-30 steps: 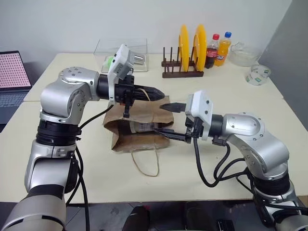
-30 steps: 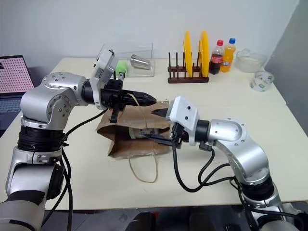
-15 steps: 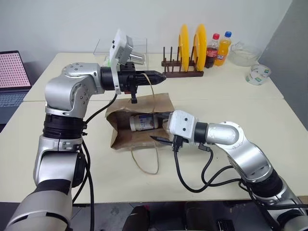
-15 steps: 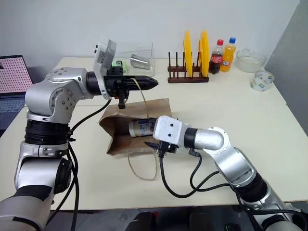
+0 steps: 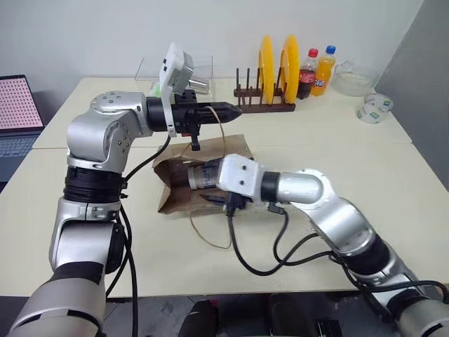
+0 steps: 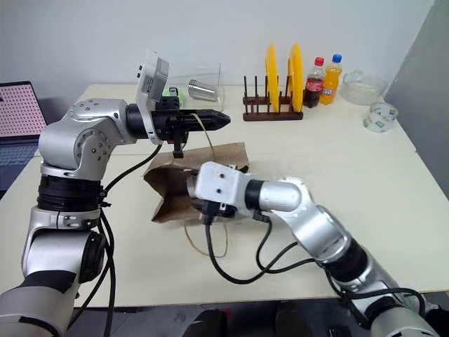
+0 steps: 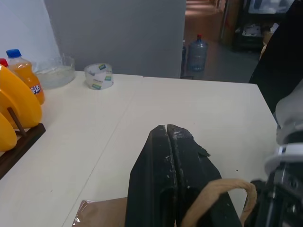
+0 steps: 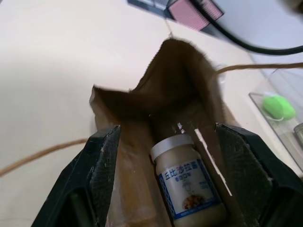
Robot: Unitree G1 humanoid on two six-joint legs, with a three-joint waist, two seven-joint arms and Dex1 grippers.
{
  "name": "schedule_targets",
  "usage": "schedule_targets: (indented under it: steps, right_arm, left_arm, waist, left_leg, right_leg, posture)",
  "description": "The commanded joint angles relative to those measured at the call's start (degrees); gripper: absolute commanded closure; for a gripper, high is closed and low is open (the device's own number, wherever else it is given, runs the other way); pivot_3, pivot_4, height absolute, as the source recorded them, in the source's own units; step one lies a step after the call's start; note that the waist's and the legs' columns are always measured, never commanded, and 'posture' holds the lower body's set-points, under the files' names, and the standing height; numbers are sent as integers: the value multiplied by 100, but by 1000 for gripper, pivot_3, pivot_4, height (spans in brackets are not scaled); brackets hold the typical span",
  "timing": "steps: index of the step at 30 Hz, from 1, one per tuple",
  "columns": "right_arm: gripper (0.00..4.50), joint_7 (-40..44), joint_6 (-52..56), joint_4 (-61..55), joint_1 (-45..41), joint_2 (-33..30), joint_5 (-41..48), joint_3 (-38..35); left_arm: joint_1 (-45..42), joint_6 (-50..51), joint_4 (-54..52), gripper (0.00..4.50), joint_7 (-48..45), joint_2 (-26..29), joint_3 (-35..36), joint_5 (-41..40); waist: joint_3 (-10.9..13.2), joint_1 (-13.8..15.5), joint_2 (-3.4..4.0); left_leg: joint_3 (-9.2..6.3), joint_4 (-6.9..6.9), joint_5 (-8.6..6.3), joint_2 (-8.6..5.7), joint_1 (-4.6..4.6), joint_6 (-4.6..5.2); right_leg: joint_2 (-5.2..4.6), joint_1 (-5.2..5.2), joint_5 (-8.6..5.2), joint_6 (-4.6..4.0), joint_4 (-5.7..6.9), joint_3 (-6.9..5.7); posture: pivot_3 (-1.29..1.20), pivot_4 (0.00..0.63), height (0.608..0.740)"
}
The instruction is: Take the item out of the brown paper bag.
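Observation:
The brown paper bag lies on the table with its mouth facing up and toward me. My left gripper is shut on one cord handle and holds it up above the bag, which pulls the mouth open. My right gripper is open and reaches into the mouth, one finger on each side of the item. The item, a white bottle with a blue label, lies inside on the bag's floor; gaps show between it and both fingers. Its end also peeks out in the left eye view.
The bag's other handle trails on the table toward me. At the back stand a rack with yellow plates, two soda bottles, a glass bowl, a tape roll and a clear box. A laptop sits far left.
My right gripper has moved left, from beside the bag into its open mouth around the bottle. The left gripper first raised the handle, opening the bag, then stayed still.

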Motion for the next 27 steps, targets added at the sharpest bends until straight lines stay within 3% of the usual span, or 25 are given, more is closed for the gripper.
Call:
schedule_targets:
  steps: [1, 3, 8, 19, 27]
  right_arm:
    - [1177, -88, -229, 246, -140, 67, -334, 140]
    - [1177, -132, -294, 441, -192, 111, -501, 208]
    - [35, -331, -406, 935, -275, 302, -967, 391]
    - [35, -679, -624, 2127, -428, 722, -1897, 639]
    - [35, -1128, -1486, 2941, -682, 570, -3384, 1375]
  left_arm:
    - [-93, -134, -43, 4500, -52, 5, 52, 10]
    - [-87, -145, -57, 4500, -77, 9, 42, 26]
    - [-84, -168, -63, 4500, -123, -7, 33, 62]
    - [-146, -183, -23, 4500, -135, -89, 24, 48]
    - [-258, -246, 143, 4500, -158, -82, 40, 74]
  waist:
    - [0, -5, 0]
    - [0, -9, 0]
    - [0, -43, 0]
    - [0, -101, 0]
    - [0, -112, 0]
  left_leg:
    - [0, 3, 0, 0, -9, -1]
    - [-2, 9, 1, -1, -23, -2]
    - [-2, 8, 1, 0, -23, -2]
    - [-2, 10, 2, -1, -21, -4]
    - [-1, 11, 3, -1, -21, -5]
  right_leg:
    - [0, -8, 0, 0, 2, 0]
    - [0, -20, 0, 0, 7, -1]
    - [0, -22, 1, -1, 12, -1]
    - [0, -24, 0, -1, 23, -1]
    - [0, -26, 0, -1, 28, 1]
  posture:
    - [0, 150, 740]
    - [0, 150, 740]
    - [0, 150, 740]
    - [0, 150, 740]
    - [0, 150, 740]
